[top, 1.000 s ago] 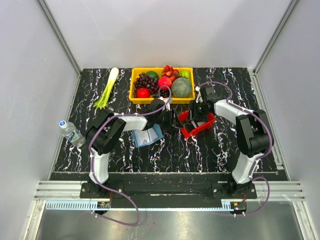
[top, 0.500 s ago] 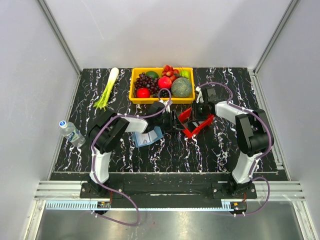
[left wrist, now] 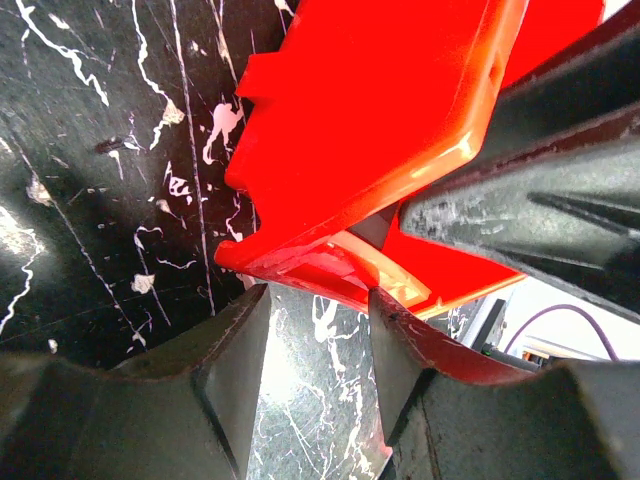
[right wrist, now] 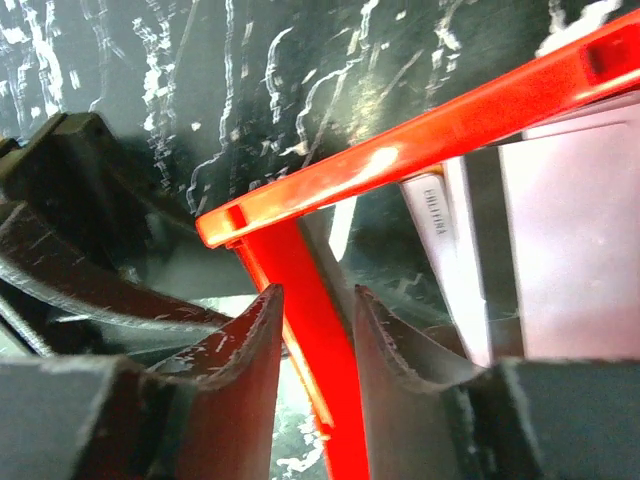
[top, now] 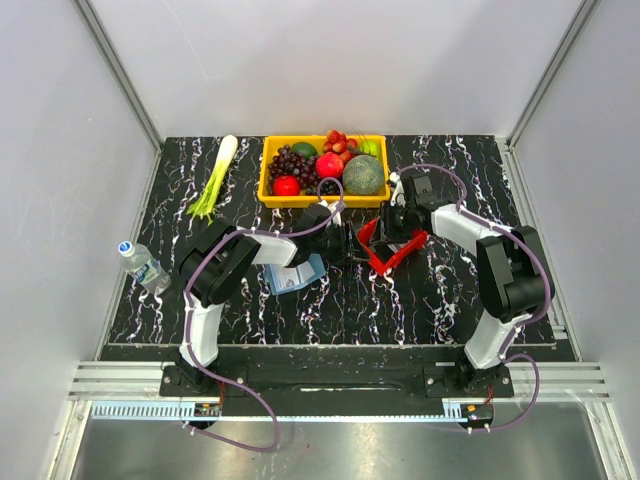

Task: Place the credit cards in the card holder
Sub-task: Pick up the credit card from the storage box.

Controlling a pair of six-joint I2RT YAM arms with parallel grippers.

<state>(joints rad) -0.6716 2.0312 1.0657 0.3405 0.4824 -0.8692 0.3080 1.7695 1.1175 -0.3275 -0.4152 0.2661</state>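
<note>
The left end effector (left wrist: pixel 316 296) and right end effector (right wrist: pixel 316 292) are each part open at the red tray (left wrist: pixel 370 120) (credit cards (right wrist: pixel 570 235) inside).

One red tray (top: pixel 400 256), one card holder (top: pixel 298 273), one bottle (top: pixel 142 264), one leek (top: pixel 215 180) — one yellow crate (top: pixel 265 180).

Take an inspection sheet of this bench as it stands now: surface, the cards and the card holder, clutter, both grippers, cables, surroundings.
Surface: black marbled table, no spills seen.
Job's things: credit cards sit in the red tray; blue card holder lies on the table beside the left arm.
Clutter: yellow fruit bin, leek, water bottle.
Grippers: right gripper part open at the tray's wall; left gripper at the tray's lip, grip unclear.
Cables: purple cable runs along each arm, no snag seen.
Surroundings: plain walls and metal frame rails; nothing else seen.
</note>
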